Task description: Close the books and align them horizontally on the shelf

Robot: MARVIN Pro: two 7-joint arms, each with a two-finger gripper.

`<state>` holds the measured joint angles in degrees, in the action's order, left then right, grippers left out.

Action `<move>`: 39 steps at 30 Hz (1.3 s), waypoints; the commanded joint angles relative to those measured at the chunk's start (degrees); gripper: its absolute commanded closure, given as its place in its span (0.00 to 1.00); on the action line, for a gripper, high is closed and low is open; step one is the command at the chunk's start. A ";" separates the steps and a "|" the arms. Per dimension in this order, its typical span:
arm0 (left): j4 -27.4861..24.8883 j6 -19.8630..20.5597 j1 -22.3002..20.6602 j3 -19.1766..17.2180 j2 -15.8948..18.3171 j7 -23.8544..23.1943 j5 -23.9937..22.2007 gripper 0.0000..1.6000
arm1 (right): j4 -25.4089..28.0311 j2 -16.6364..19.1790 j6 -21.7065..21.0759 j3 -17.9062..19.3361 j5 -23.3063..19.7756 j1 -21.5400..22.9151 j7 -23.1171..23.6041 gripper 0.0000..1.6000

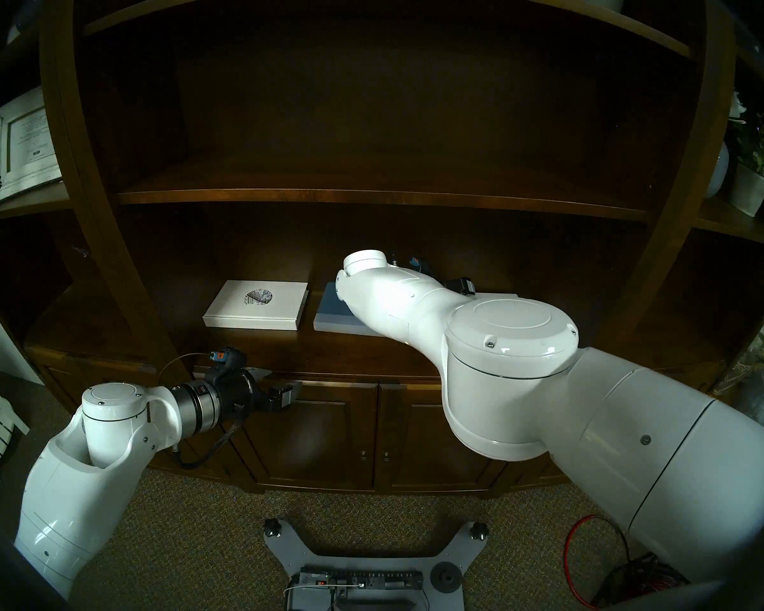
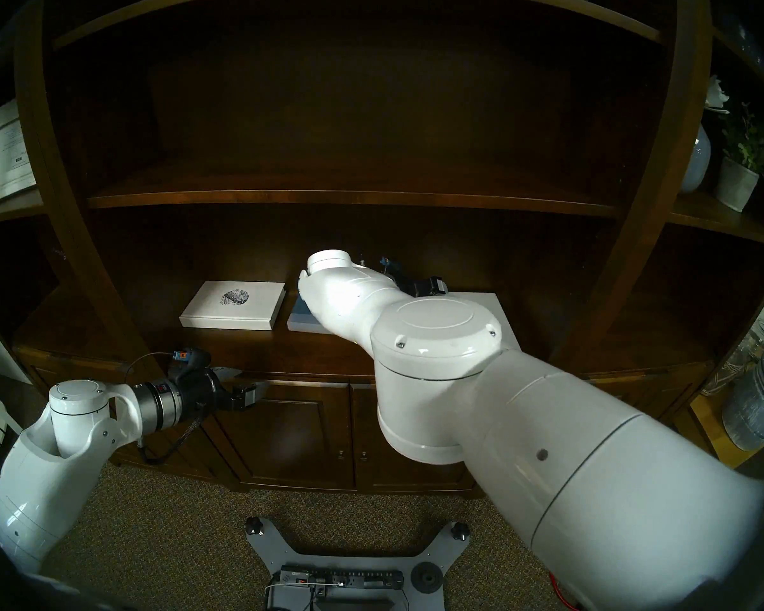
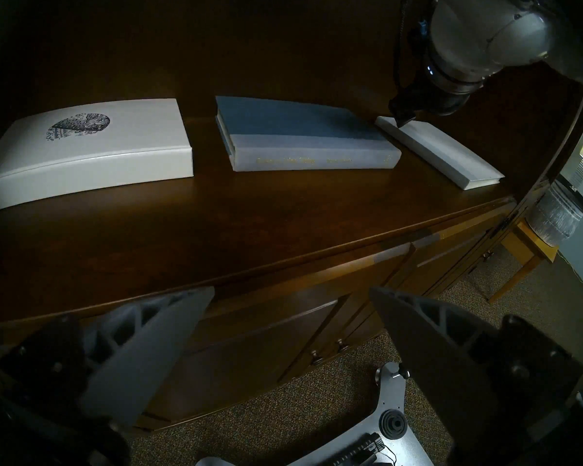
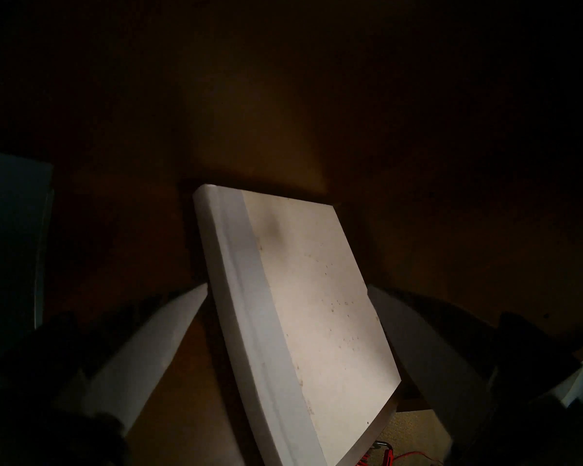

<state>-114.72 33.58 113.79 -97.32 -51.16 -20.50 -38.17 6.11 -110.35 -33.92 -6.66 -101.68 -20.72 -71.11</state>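
Observation:
Three closed books lie flat on the broad dark shelf. On the left is the white book with a round emblem. The blue book is in the middle, partly behind my right arm. On the right the plain white book lies skewed to the other two. My right gripper hovers at that book's far left corner, open, its fingers spread to either side. My left gripper stands open and empty, below the shelf's front edge.
A thinner board runs above the shelf, leaving low headroom. Panelled cabinet doors sit below. A framed picture stands in the left bay, a potted plant in the right. Glass jars stand at far right. The robot base is on the carpet.

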 commanded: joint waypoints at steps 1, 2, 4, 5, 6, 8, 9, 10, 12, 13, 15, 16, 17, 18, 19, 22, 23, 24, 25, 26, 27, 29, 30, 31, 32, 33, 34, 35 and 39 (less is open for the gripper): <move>-1.05 -0.39 -0.98 -0.42 0.12 -0.09 -0.08 0.00 | -0.19 0.26 0.11 0.56 -0.38 3.96 -2.71 0.00; -1.05 -0.39 -0.98 -0.42 0.12 -0.09 -0.08 0.00 | -0.19 0.22 0.16 0.70 -0.55 4.15 -2.57 0.00; -1.04 -0.38 -0.98 -0.42 0.12 -0.09 -0.08 0.00 | -0.19 -0.02 0.18 0.98 -0.90 4.29 -2.32 0.00; -1.04 -0.38 -0.98 -0.41 0.12 -0.09 -0.08 0.00 | -0.19 -0.23 0.14 1.23 -1.15 4.25 -2.22 0.00; -1.03 -0.38 -0.98 -0.41 0.12 -0.09 -0.08 0.00 | -0.19 -0.39 0.08 1.37 -1.28 4.16 -2.19 0.00; -1.03 -0.38 -0.98 -0.41 0.12 -0.09 -0.08 0.00 | -0.21 -0.54 -0.03 1.82 -1.64 3.88 -2.28 0.00; -1.03 -0.38 -0.98 -0.41 0.12 -0.09 -0.08 0.00 | -0.22 -0.41 0.00 2.00 -1.77 3.74 -2.42 0.00; -1.03 -0.38 -0.98 -0.41 0.12 -0.10 -0.08 0.00 | -0.22 -0.15 0.02 2.19 -1.91 3.64 -2.56 0.00; -1.04 -0.38 -0.99 -0.41 0.12 -0.10 -0.08 0.00 | -0.23 1.11 0.35 2.68 -2.27 3.67 -3.04 0.00; -1.05 -0.38 -1.00 -0.41 0.12 -0.10 -0.08 0.00 | -0.23 1.60 0.46 2.82 -2.38 3.71 -3.29 0.00; -1.05 -0.38 -1.00 -0.41 0.12 -0.10 -0.08 0.00 | -0.22 2.62 0.93 3.20 -2.72 4.14 -3.60 0.00; -1.05 -0.38 -1.00 -0.41 0.12 -0.10 -0.08 0.00 | -0.21 3.41 1.23 3.33 -2.84 4.46 -3.90 0.00; -1.05 -0.38 -1.00 -0.41 0.12 -0.10 -0.08 0.00 | -0.20 3.99 1.46 3.49 -3.00 4.73 -4.04 0.00; -1.05 -0.37 -1.00 -0.41 0.12 -0.10 -0.08 0.00 | -0.20 4.63 1.74 3.56 -3.06 5.06 -4.20 0.00; -1.05 -0.37 -1.00 -0.41 0.12 -0.10 -0.08 0.00 | -0.20 5.18 1.98 3.70 -3.19 5.31 -4.37 0.00; -1.06 -0.38 -1.01 -0.42 0.12 -0.11 -0.08 0.00 | -0.20 6.74 2.80 4.13 -3.59 6.08 -4.74 0.00; -1.07 -0.38 -1.02 -0.42 0.12 -0.11 -0.08 0.00 | -0.20 7.05 2.97 4.25 -3.68 6.24 -4.79 0.00; -1.08 -0.38 -1.03 -0.42 0.12 -0.11 -0.08 0.00 | -0.21 7.32 3.33 4.52 -3.90 6.50 -4.70 0.00; -1.09 -0.38 -1.03 -0.42 0.12 -0.11 -0.08 0.00 | -0.23 7.57 3.55 4.70 -4.04 6.66 -4.77 0.00; -1.09 -0.38 -1.03 -0.42 0.12 -0.11 -0.08 0.00 | -0.24 7.55 3.76 4.87 -4.15 6.79 -4.57 0.00; -1.10 -0.38 -1.04 -0.43 0.13 -0.11 -0.08 0.00 | -0.26 7.63 3.97 5.13 -4.33 6.93 -4.55 0.00; -1.09 -0.38 -1.04 -0.42 0.13 -0.11 -0.08 0.00 | -0.30 7.63 4.31 5.56 -4.64 7.10 -4.39 0.00; -1.10 -0.38 -1.04 -0.43 0.13 -0.12 -0.08 0.00 | -0.33 7.73 4.44 5.73 -4.74 7.17 -4.49 0.00; -1.10 -0.38 -1.04 -0.43 0.13 -0.12 -0.08 0.00 | -0.35 7.81 4.55 5.87 -4.83 7.23 -4.57 0.00; -1.10 -0.38 -1.05 -0.43 0.13 -0.12 -0.08 0.00 | -0.37 7.92 4.71 6.08 -4.98 7.32 -4.68 0.00; -1.10 -0.38 -1.05 -0.43 0.13 -0.12 -0.08 0.00 | -0.38 8.00 4.83 6.26 -5.10 7.39 -4.78 0.00; -1.11 -0.38 -1.05 -0.43 0.13 -0.12 -0.08 0.00 | -0.38 8.05 4.93 6.40 -5.19 7.44 -4.86 0.00; -1.11 -0.38 -1.05 -0.43 0.13 -0.12 -0.08 0.00 | -0.38 8.13 5.05 6.59 -5.33 7.51 -4.96 0.00; -1.11 -0.38 -1.05 -0.43 0.13 -0.12 -0.08 0.00 | -0.38 8.32 5.44 7.18 -5.74 7.69 -5.32 0.00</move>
<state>-114.69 33.62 113.78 -97.29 -51.15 -20.53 -38.17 5.69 -102.86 -29.12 0.30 -107.37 -16.36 -75.09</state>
